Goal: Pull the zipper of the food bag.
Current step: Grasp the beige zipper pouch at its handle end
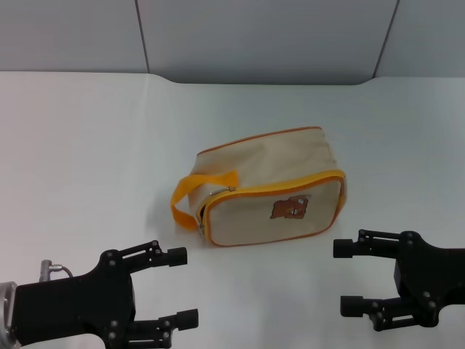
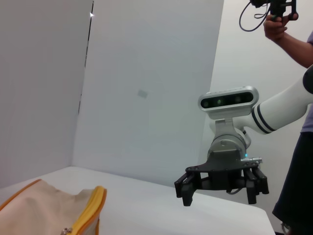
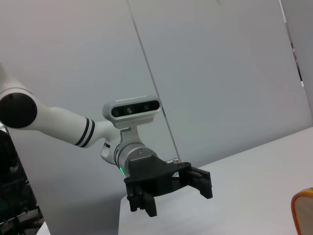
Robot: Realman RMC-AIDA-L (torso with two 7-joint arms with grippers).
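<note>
The food bag [image 1: 270, 187], beige with orange piping, lies on the white table with its bear patch [image 1: 290, 209] facing me. Its orange loop handle [image 1: 195, 190] hangs off its left end. The zipper runs along the orange-trimmed edge, and a small silver pull tab [image 1: 221, 190] sits near the left top corner; it also shows in the left wrist view [image 2: 64, 230]. My left gripper [image 1: 182, 286] is open and empty, near and left of the bag. My right gripper [image 1: 344, 277] is open and empty, near and right of it. Neither touches the bag.
Grey wall panels [image 1: 254, 36] stand behind the table's far edge. In the left wrist view a person [image 2: 296, 44] stands beyond the right arm, holding a device. Each wrist view shows the other arm's gripper [image 2: 220, 192] [image 3: 171, 195] farther off.
</note>
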